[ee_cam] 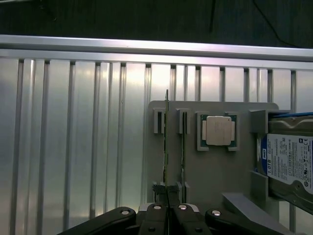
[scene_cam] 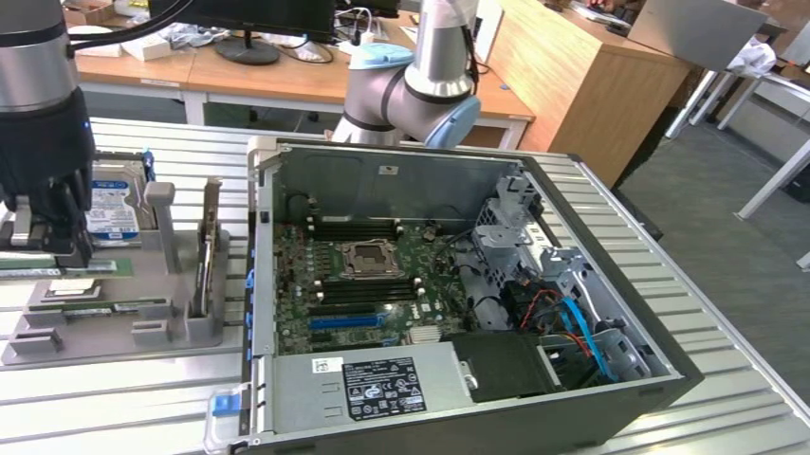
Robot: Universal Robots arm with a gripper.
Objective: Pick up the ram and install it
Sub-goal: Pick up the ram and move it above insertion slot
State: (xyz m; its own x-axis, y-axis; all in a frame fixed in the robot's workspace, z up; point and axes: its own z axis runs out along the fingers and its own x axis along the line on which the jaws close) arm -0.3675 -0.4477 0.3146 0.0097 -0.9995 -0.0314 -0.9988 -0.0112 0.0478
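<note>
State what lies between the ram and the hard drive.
Wrist view: between the ram and the hard drive lie a second stick and a processor chip, on the gray holder.

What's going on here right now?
The arm's gripper is shut on the ram, which is held in the air above the grey holder with a second stick, a processor chip and a hard drive. The open computer case sits to the exterior view's right of the holder, apart from the gripper. The ram is not yet installed.
</note>
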